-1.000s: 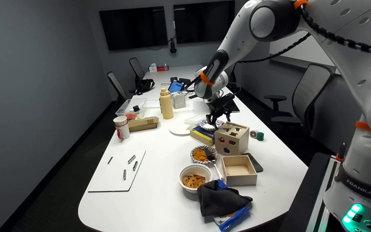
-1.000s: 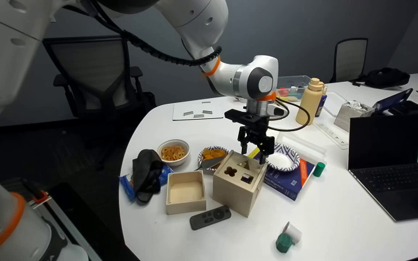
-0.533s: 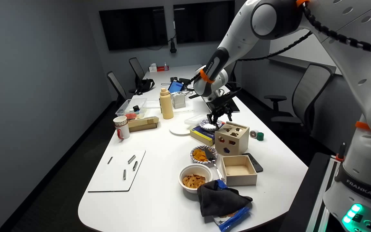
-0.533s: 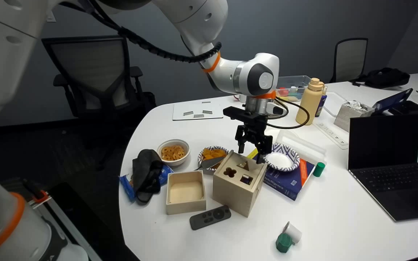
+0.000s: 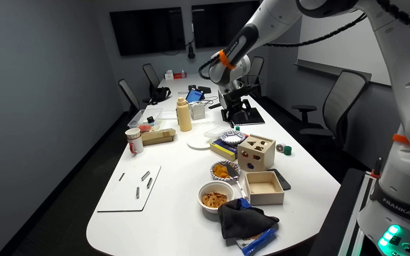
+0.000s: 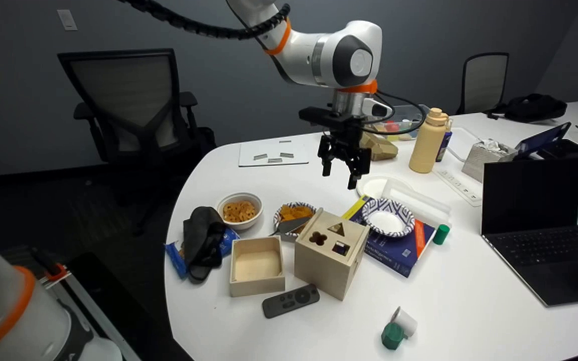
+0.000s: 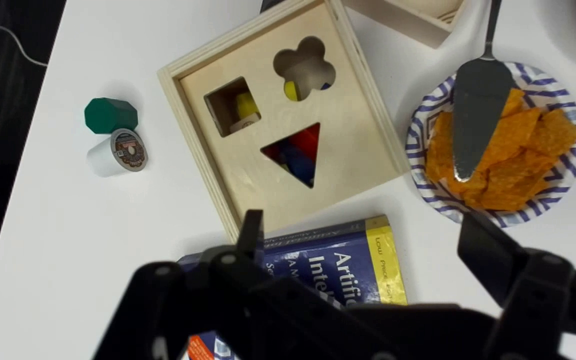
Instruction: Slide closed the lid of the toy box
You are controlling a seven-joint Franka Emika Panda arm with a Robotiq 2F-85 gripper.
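Observation:
The toy box is a light wooden cube standing upright on the table, and it also shows in an exterior view. Its lid covers the top, with clover, square and triangle holes. In the wrist view the lid lies between the raised rails of the box and reaches the railless edge near the book. Colourful pieces show through the holes. My gripper is open and empty, raised above and apart from the box, beyond its book-side edge. Its fingers are wide apart in the wrist view.
A blue book with a patterned plate lies beside the box. A bowl of orange chips with a spatula, a shallow wooden tray and a remote are close by. A laptop stands farther off.
My gripper has lifted from just over the box's book-side edge and moved back, away from the box. The triangle hole and plate now show unblocked. The lid looks unmoved.

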